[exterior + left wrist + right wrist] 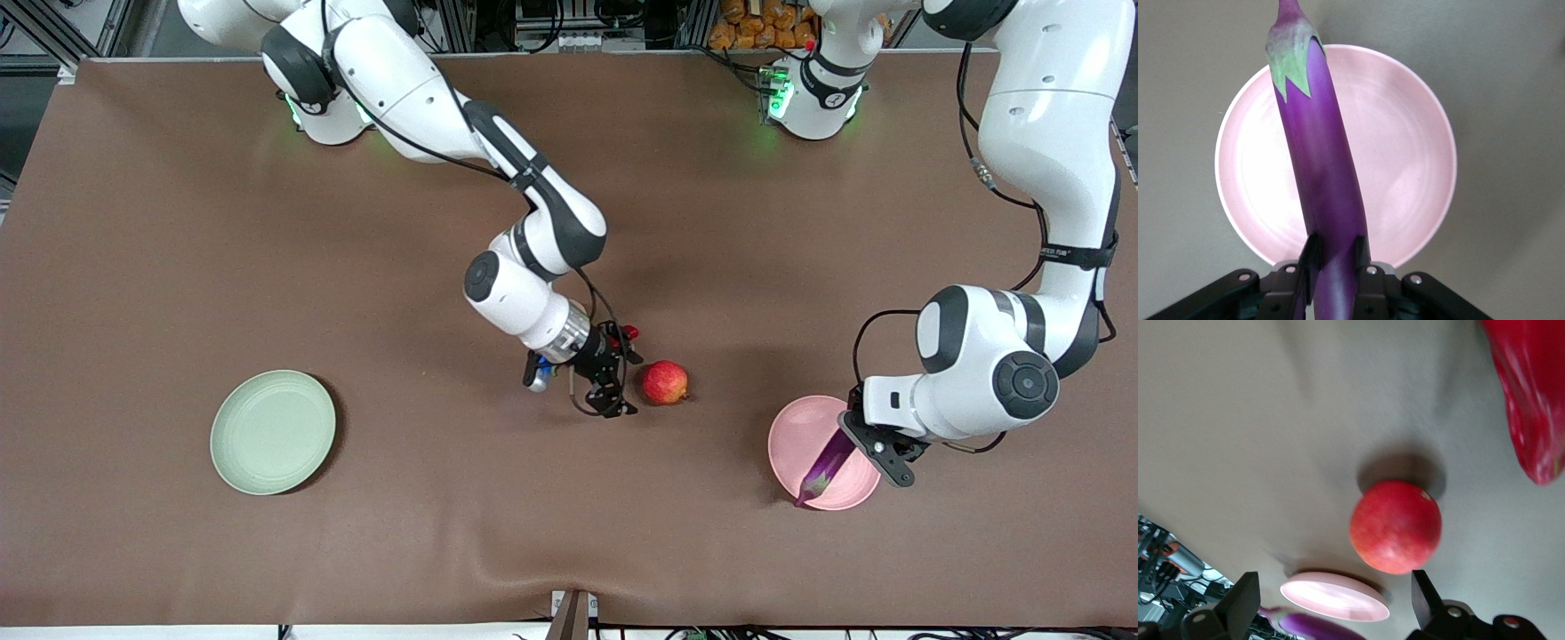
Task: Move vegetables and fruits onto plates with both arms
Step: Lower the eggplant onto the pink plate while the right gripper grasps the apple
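My left gripper is shut on the tail end of the long purple eggplant. It holds the eggplant slanting across the pink plate, with the green-capped stem end reaching past the rim. In the left wrist view both fingers press the eggplant's sides over the plate. My right gripper is open and low over the table, beside the round red fruit. The fruit lies just ahead of its fingertips, not between them. A red chili pepper lies close by, its tip showing at the wrist.
The pale green plate sits with nothing on it toward the right arm's end of the table. The brown cloth covers the whole tabletop, with open room between the two plates. The right arm's forearm stretches over the table's middle.
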`<action>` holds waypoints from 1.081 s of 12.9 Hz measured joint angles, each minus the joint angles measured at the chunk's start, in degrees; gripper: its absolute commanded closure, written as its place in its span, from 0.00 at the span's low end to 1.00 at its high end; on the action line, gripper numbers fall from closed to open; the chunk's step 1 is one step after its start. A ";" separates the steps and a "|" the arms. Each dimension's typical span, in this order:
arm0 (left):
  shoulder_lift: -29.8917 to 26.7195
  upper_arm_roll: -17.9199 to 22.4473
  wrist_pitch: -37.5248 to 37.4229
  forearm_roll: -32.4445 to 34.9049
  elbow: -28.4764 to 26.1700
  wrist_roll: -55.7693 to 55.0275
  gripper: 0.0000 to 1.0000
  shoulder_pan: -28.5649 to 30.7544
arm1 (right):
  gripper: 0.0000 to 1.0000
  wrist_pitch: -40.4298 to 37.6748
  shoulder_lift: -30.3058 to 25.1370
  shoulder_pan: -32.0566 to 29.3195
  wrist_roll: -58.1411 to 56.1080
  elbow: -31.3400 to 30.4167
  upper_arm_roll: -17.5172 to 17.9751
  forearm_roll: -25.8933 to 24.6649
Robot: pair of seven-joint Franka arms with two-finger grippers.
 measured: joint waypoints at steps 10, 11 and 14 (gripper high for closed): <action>0.94 -0.36 2.43 -5.40 0.73 -2.13 0.00 1.20 | 0.00 5.56 5.81 2.88 0.85 2.85 0.32 0.07; 0.16 -0.91 2.27 -6.92 0.93 -3.48 0.00 1.23 | 0.00 5.86 6.07 3.16 0.85 3.12 0.32 0.07; -2.67 -3.37 -1.24 -10.43 0.97 -11.66 0.00 0.95 | 0.00 7.63 7.38 3.84 0.85 3.93 0.32 0.07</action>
